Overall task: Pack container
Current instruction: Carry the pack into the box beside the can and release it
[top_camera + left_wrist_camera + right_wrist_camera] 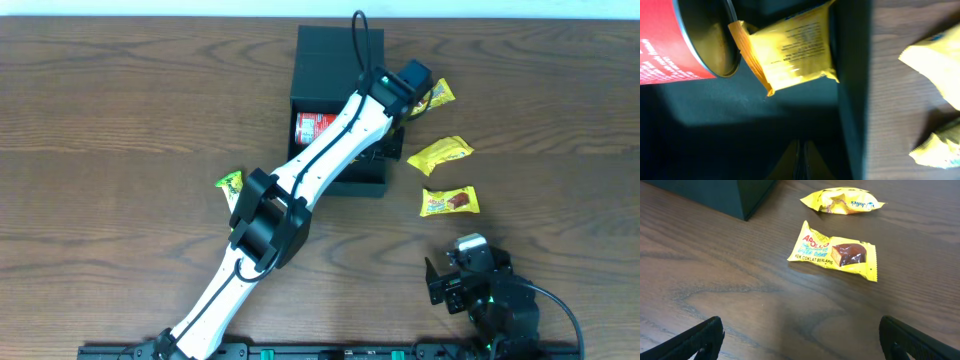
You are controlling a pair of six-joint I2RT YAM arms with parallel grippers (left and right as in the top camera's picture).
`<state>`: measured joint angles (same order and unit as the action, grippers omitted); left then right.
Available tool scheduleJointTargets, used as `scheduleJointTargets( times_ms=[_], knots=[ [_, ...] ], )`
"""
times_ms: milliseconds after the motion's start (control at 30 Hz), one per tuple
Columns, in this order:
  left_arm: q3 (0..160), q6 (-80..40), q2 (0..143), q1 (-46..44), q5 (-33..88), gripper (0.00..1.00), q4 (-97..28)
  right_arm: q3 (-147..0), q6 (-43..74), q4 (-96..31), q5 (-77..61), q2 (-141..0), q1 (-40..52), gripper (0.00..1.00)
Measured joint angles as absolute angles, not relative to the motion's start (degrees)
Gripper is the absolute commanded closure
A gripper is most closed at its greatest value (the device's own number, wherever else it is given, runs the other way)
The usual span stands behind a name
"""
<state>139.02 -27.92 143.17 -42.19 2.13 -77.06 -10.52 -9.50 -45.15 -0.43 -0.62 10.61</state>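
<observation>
The dark teal container (372, 186) stands open at the table's back centre, its lid (325, 60) laid back. In it are a red can (312, 127) and a yellow packet (790, 50), next to the can (670, 45) and against the right wall (855, 75). My left gripper (392, 100) reaches down into the container's right side. Its jaws (800, 162) are shut, apart from the packet. My right gripper (462, 272) is open and empty (800, 340) low over the table, short of an Apollo cake packet (835, 252).
Three yellow packets (437, 95) (440, 153) (449, 201) lie right of the container. A green-yellow packet (230, 183) lies to its left, beside my left arm. Another yellow packet (842, 201) shows beyond the Apollo one, and the container's corner (740, 200) at upper left.
</observation>
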Motion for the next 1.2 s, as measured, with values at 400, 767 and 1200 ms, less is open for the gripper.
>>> scheduleJointTargets(
  times_ms=[400, 767, 1200],
  knots=[
    [132.2, -28.8, 143.2, -41.3, 3.2, 0.94, -70.9, -10.5, -9.5, -45.1, -0.4, -0.6, 10.6, 0.01],
    [128.8, -28.8, 143.2, -41.3, 4.3, 0.94, -66.8, -10.5, -9.5, -45.1, -0.4, -0.6, 10.6, 0.01],
    [125.7, -28.5, 143.2, -41.0, 2.8, 0.94, -60.9, -10.5, -9.5, -45.1, -0.4, -0.6, 10.6, 0.01]
  ],
)
